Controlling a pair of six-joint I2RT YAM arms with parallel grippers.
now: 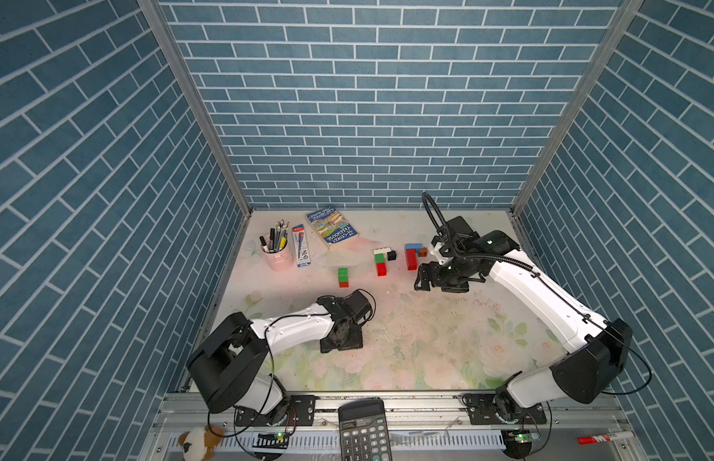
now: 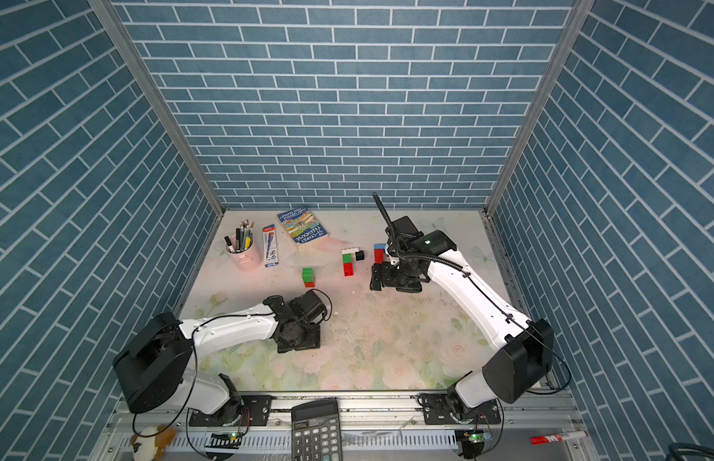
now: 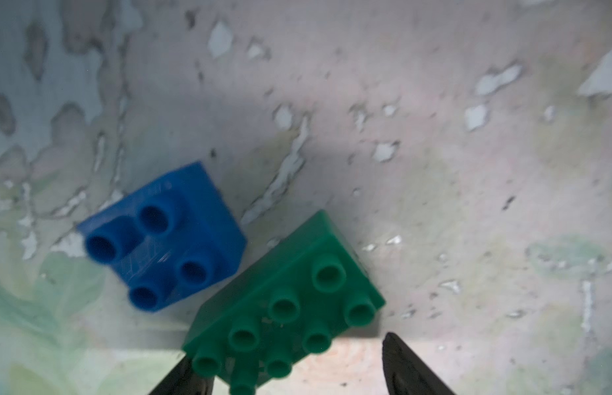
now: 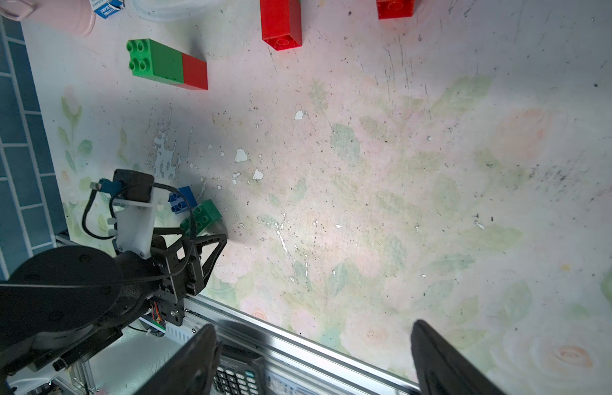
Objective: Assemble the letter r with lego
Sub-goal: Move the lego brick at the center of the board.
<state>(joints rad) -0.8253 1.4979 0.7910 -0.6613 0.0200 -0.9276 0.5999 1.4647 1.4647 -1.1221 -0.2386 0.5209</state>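
In the left wrist view a green oblong lego brick point(image 3: 284, 307) lies on the table, studs toward the camera, beside a blue square brick point(image 3: 167, 236). My left gripper point(image 3: 285, 349) is open around the green brick's near end; one finger is at the brick, the other stands apart. Both bricks are hidden under the left gripper point(image 1: 341, 343) in both top views. Farther back lie a green-and-red stack point(image 1: 343, 276), a white, green, red and black group point(image 1: 381, 261) and a blue, red and brown group point(image 1: 412, 255). My right gripper point(image 1: 422, 277) hovers open and empty beside that last group.
A pink pen cup point(image 1: 276, 255), a marker pack point(image 1: 300, 245) and a book point(image 1: 331, 229) stand at the back left. A calculator point(image 1: 363, 429), a plush toy point(image 1: 197, 441) and a red marker point(image 1: 605, 438) lie on the front rail.
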